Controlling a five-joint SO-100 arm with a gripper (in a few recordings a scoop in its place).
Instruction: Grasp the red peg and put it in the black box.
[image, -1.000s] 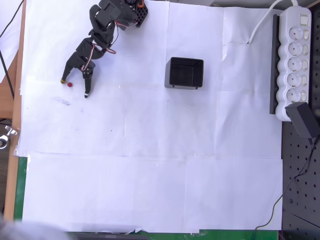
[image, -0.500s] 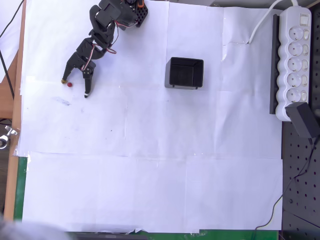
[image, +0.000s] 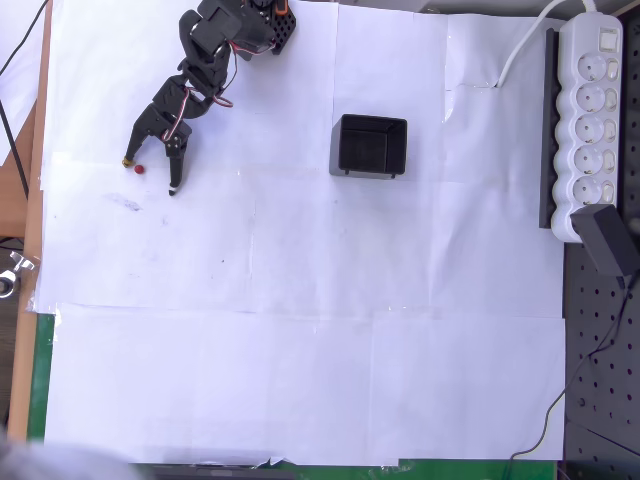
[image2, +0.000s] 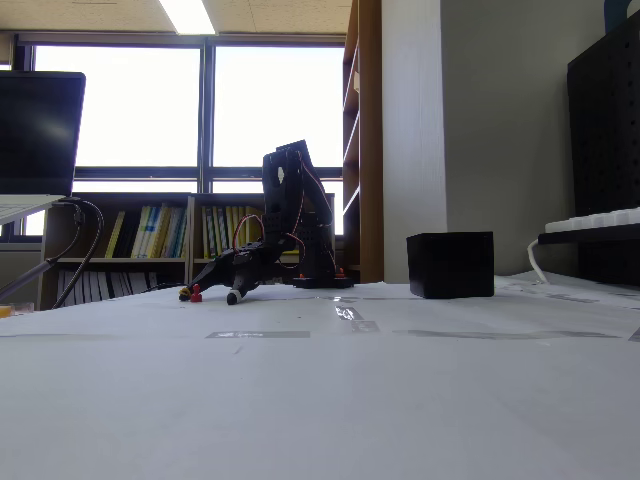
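In the fixed view the paper-covered table (image2: 320, 400) runs back to the gripper (image2: 208, 295), low at the surface with its jaws spread wide. The red peg (image2: 196, 294) lies between the fingertips — overhead it sits on the paper (image: 139, 168), nearer the left tip. Farther back and well to the right stands the black box (image: 369, 146), upright, near a white power strip (image: 590, 120).

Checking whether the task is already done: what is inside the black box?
In the overhead view, the black box looks empty; the red peg lies on the paper between the open gripper fingers.
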